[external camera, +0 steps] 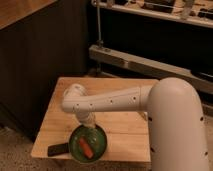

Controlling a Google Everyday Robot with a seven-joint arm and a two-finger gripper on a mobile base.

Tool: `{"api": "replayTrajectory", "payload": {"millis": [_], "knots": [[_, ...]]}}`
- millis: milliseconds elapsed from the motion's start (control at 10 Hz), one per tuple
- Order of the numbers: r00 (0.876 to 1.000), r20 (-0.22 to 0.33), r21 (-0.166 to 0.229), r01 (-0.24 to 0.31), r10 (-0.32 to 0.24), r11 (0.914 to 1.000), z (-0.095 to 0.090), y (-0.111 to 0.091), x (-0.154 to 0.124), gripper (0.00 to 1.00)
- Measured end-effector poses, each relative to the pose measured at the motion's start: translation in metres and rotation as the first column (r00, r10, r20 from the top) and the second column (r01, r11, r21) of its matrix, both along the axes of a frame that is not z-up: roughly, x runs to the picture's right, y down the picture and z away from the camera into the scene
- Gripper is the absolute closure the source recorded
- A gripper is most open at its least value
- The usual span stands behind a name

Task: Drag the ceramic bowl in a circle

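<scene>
Gripper (89, 126) reaches straight down from the white arm (107, 100) onto the far rim of the ceramic bowl (88, 145); whether it pinches that rim I cannot tell. Left of the bowl lies a dark flat object (58, 149), just beside it. Upright, the bowl sits near the wooden table's (55, 120) front edge, an orange item (85, 148) inside. Being round, it has no long axis; a rim hold likely suits dragging.

My gripper (89, 126) sat down at the ceramic bowl's (95, 147) far rim, near the wooden table's (120, 125) front edge.
</scene>
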State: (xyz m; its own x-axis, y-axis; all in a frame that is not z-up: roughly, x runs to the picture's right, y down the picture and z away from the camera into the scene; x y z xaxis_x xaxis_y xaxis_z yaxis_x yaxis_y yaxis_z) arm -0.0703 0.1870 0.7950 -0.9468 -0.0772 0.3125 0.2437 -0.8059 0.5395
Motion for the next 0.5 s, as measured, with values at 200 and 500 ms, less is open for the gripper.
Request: {"api": "replayTrajectory", "payload": {"millis": [200, 500], "knots": [[1.0, -0.005, 0.0, -0.016, 0.016, 0.9999, -0.002, -0.001, 0.008, 0.99], [1.0, 0.0, 0.01, -0.024, 0.024, 0.9997, 0.003, -0.012, -0.007, 0.99]]}}
